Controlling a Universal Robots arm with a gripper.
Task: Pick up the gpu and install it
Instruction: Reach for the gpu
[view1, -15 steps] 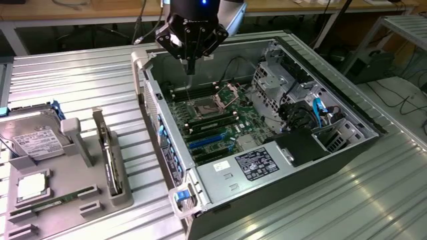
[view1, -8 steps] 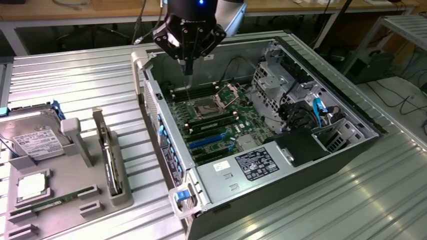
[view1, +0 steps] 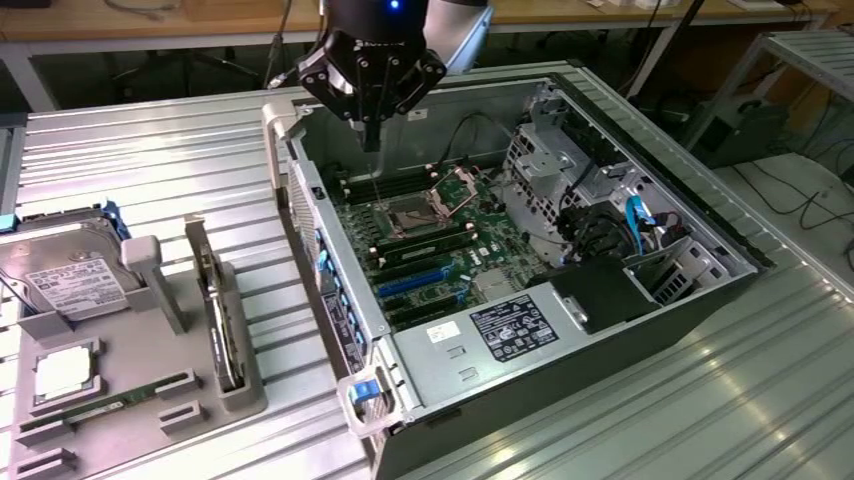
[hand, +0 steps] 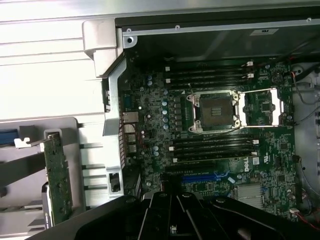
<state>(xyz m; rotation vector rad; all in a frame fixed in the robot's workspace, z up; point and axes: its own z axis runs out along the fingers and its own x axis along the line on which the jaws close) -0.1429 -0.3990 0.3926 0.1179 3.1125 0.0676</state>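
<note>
Fingers (view1: 370, 128) look pinched shut, empty, over the case (view1: 721, 240); gpu (hand: 56, 180) well apart from them. Probably light, stiff, fragile, so grab edges.

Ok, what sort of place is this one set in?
Probably a lab bench for computer assembly: an open computer case, motherboard bared, lies on a ribbed metal table beside a grey fixture holding a hard drive and the gpu.

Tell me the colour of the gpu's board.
Green. The gpu shows it best in the wrist view.
</note>
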